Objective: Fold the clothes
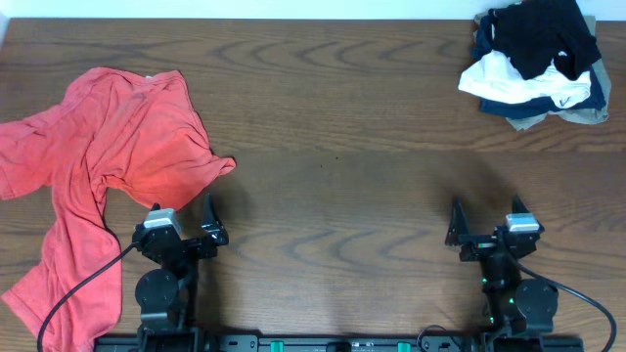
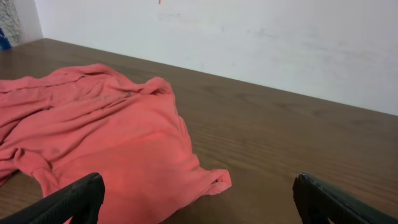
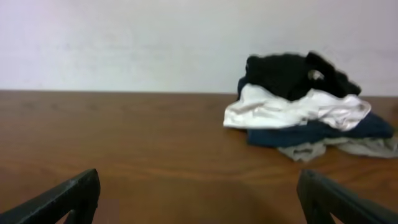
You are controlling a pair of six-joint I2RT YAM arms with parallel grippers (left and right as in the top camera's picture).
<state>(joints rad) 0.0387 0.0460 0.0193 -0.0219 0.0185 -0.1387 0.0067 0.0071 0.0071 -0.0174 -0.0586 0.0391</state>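
shirt (image 1: 108,147) lies crumpled on the left of the counter (image 1: 333,117), one corner just ahead of the left fingers (image 2: 78,198). left fingers and right fingers (image 3: 68,198) are spread wide and hold nothing. risk: the cloth is bunched in overlapping layers, so a pinch may take two layers and drag the shirt into a tighter wad. risk: the left arm's cable (image 1: 61,301) crosses the lower cloth and may snag it. the heap (image 1: 536,64) sits well apart. the shirt's left edge is cut off overhead; print, tag and hem line cannot be made out.
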